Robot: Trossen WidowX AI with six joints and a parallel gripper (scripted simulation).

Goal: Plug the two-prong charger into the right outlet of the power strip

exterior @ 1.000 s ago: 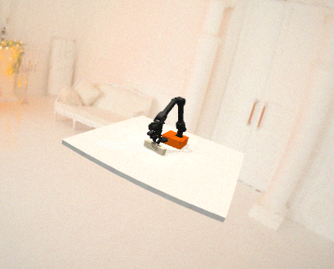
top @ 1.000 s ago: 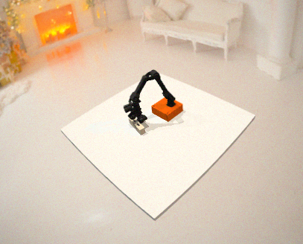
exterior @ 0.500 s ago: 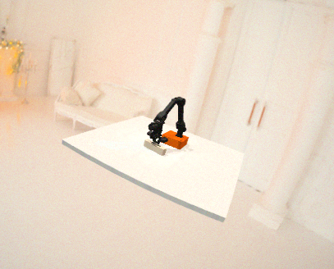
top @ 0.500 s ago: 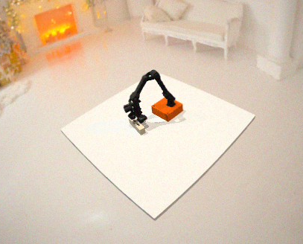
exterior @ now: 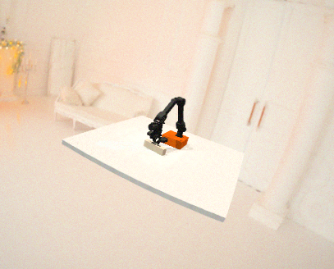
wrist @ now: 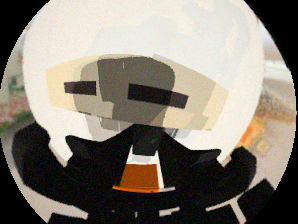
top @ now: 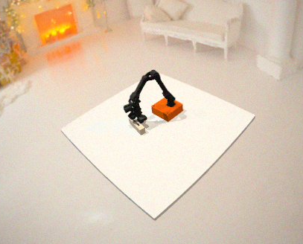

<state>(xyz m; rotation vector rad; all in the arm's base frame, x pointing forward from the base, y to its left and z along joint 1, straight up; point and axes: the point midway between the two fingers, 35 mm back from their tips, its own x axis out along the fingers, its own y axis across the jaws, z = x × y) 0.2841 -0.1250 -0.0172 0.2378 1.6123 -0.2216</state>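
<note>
The beige power strip (top: 140, 129) (exterior: 156, 148) (wrist: 58, 89) lies on the white table. Its top shows two dark oblong recesses in the wrist view, the left one (wrist: 80, 88) and the wider right one (wrist: 158, 95). My gripper (top: 137, 120) (exterior: 156, 142) (wrist: 145, 128) is at the strip, its fingers pointing down. It is shut on the charger, a dark block (wrist: 146, 142) between the fingertips, seen just below the right recess in the wrist view. The prongs cannot be made out, nor whether they touch the strip. A grey shadow covers the strip's middle.
The orange base block (top: 167, 109) (exterior: 175, 139) (wrist: 139, 176) carries the arm and stands close behind the strip. The white table (top: 156, 178) (exterior: 193, 180) ends in a thin grey edge. The room around it has a sofa and a fireplace.
</note>
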